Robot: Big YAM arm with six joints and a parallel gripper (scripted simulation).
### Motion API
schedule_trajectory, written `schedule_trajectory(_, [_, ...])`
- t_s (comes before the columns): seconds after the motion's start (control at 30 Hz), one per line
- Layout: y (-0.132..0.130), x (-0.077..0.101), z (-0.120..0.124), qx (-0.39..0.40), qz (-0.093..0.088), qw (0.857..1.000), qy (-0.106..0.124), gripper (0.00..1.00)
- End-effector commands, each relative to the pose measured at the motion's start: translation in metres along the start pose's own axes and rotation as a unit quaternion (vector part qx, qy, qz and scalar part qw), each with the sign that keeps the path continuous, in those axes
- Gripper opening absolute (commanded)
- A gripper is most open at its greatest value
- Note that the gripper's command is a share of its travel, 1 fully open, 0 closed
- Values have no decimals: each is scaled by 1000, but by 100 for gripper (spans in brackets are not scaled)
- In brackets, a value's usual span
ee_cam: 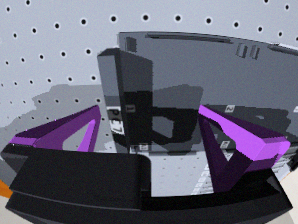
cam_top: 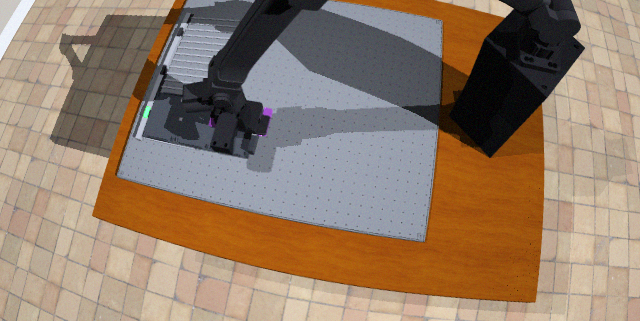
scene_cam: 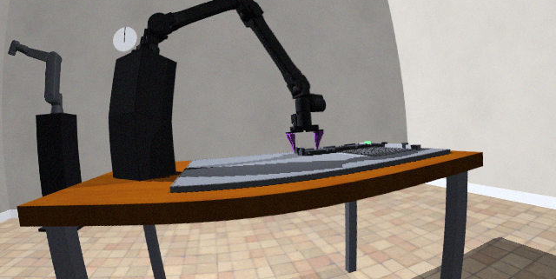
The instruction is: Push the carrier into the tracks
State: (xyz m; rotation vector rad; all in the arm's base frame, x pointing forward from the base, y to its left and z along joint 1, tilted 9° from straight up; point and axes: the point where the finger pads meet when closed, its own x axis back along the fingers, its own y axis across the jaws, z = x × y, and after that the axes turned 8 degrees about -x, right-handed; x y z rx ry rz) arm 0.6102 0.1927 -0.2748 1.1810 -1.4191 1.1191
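On the desk [cam_top: 480, 241]: a grey mat [cam_top: 350, 171] with a dot grid covers most of the orange top.
Rails [cam_top: 200, 46]: upper left of the top view, pale ribs running toward the stop bar [cam_top: 155, 91] at the mat's left edge.
Lamp [cam_top: 146, 112]: green and lit, at the lower end of the stop bar; in the exterior view it shows as a green spot [scene_cam: 367, 142] right of centre.
Carrier [cam_top: 175, 123]: a dark flat block at centre left of the top view, lying just right of the lit lamp; whether it sits down in the tracks cannot be told under the shadow.
Handle [ee_cam: 136, 99]: a dark upright block in the middle of the wrist view, between the purple fingers with gaps on both sides.
Gripper [cam_top: 240, 121]: released, spread wide, grasping nothing; it hangs point-down over the carrier's handle end.
Arm [scene_cam: 269, 40]: reaches from the black pedestal [scene_cam: 141, 118] at left down to the mat.
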Motion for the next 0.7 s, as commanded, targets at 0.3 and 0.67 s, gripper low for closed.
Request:
schedule_trajectory(0.3, [-13, 48, -3, 4, 19, 1000, -7, 100])
schedule_trajectory(0.67, [-9, 56, -2, 4, 16, 1000, -6, 100])
